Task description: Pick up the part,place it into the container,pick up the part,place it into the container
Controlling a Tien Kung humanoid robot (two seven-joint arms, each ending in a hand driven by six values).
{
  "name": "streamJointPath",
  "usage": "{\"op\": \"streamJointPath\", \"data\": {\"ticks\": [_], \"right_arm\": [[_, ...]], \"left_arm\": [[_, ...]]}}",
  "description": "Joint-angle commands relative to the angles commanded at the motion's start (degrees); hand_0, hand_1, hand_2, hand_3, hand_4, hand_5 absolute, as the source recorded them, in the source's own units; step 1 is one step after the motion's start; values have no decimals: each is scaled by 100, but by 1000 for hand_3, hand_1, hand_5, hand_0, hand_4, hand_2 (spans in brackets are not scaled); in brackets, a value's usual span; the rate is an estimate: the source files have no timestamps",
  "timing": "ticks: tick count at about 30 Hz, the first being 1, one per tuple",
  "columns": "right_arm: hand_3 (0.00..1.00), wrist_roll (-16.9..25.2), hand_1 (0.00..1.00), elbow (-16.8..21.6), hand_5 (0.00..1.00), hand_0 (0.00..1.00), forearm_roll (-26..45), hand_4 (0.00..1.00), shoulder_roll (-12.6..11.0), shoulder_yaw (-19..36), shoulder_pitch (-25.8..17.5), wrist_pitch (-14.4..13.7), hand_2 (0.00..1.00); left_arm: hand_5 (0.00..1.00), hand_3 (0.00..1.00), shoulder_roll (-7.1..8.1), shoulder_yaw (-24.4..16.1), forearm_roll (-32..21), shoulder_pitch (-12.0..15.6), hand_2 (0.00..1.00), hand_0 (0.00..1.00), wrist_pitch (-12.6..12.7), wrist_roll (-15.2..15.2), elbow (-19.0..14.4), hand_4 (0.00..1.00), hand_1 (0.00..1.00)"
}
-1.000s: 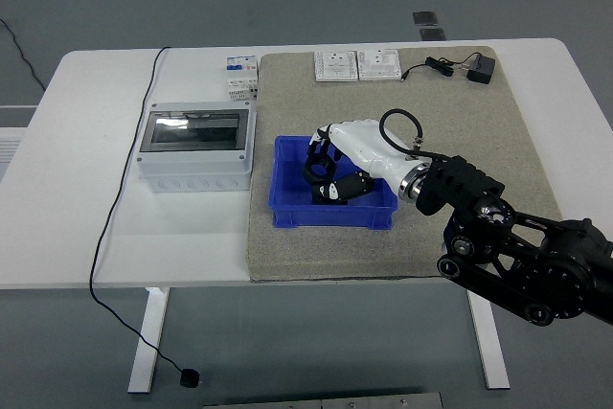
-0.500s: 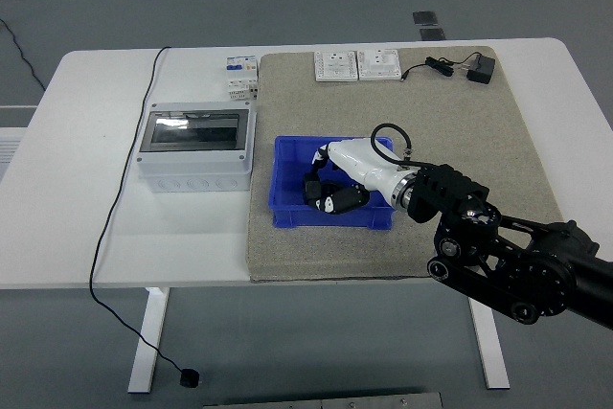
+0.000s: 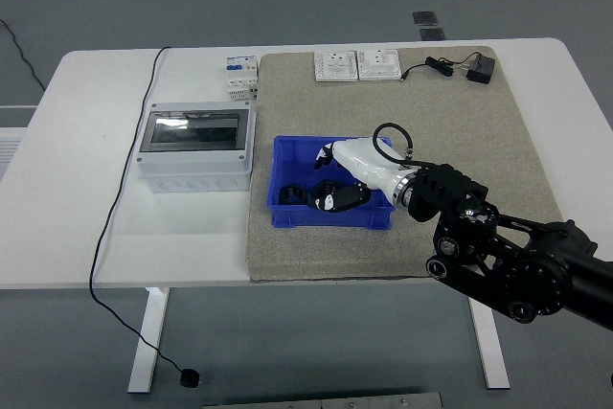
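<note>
— Over the blue bin, what is the right hand [image 3: 337,177] doing?

— Inside the shallow blue plastic container [image 3: 331,218], the white-shelled hand with black fingers [image 3: 343,198] reaches in from the right on its black arm [image 3: 508,251]. The fingers curl down toward the bin floor. I cannot tell whether they grip anything; the dark fingers and the dark things below them merge.

— Where is the part, then?

— A small black part [image 3: 288,196] lies on the container floor in its left half, apart from the fingertips, to their left. Another dark piece with a pale spot [image 3: 329,203] sits just under the fingers, touching or nearly so; whether it is a part or a bit of the hand is unclear.

— And around the container?

— It rests on a grey felt-like mat [image 3: 460,122] that covers the right portion of the white table [image 3: 96,102]. Just left of the mat stands a grey rectangular enclosure with a smoky transparent lid [image 3: 195,147]. Beyond that box, at the mat's far left corner, is a small white breaker module with blue marks [image 3: 241,75]. Two white square wall-socket plates [image 3: 356,65] lie side by side along the mat's far edge, and to their right a black power adapter with its short cord [image 3: 465,69]. A thin black cable [image 3: 124,189] runs across the table's left side and drops over the near edge to the floor.
</note>
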Motion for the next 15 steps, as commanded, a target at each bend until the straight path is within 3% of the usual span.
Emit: {"op": "streamJointPath", "data": {"ticks": [3,6,11,13,14,15], "right_arm": [[694,38,683,104,511,581,-32,887,-59,210,-100,-80,732],[694,149,683,342,511,581,-2,887,-195,578,-336,-350,732],[653,734,639,718,511,579,676,869,-512,1424,-936,-1108,702],[653,1080,639,695,511,579,1108,869,-624,1854,-1245,-1474,702],[614,1230,576,647,508,511,1284,841,-668,2026,-1388,-1623,658],[614,1404,576,584,508,511,1509,841,-717,2249,-1561,-1790,658]], "left_arm": [[749,688,1,3,-1,-2,566,722,3,-2,0,743,552],[749,688,0,5,6,-8,566,722,7,-3,0,743,552],[748,687,-20,26,-34,1,566,722,27,-9,0,744,552],[745,687,-34,38,-54,12,566,722,37,-10,0,742,551],[745,687,-41,44,-65,17,566,722,41,-11,0,742,551],[745,687,-49,58,-88,25,566,722,47,-12,0,742,551]]}}
